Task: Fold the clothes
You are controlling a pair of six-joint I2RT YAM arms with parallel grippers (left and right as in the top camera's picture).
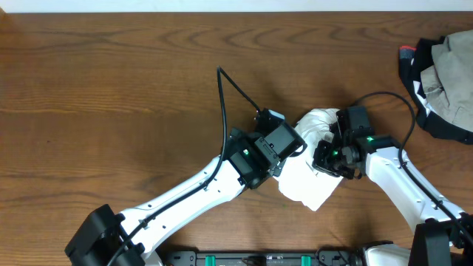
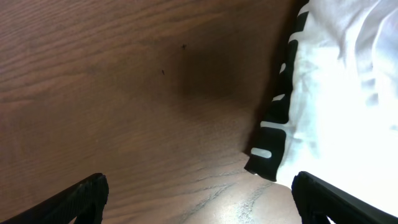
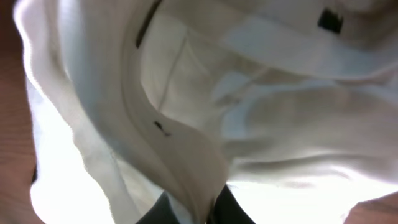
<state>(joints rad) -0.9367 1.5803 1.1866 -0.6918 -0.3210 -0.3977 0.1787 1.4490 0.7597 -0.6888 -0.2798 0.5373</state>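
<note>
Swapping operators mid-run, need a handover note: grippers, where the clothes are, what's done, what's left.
Left gripper: open, empty, over bare table beside the striped edge of the shirt.
Right gripper: shut on a fold of the shirt.
Shirt: compact white bundle mid-table, between both arms.
Done: shirt still looks crumpled, not folded.
To do: probably straighten the shirt out, then fold it. A separate pile of clothes sits at the table's far-right edge, away from both arms.
</note>
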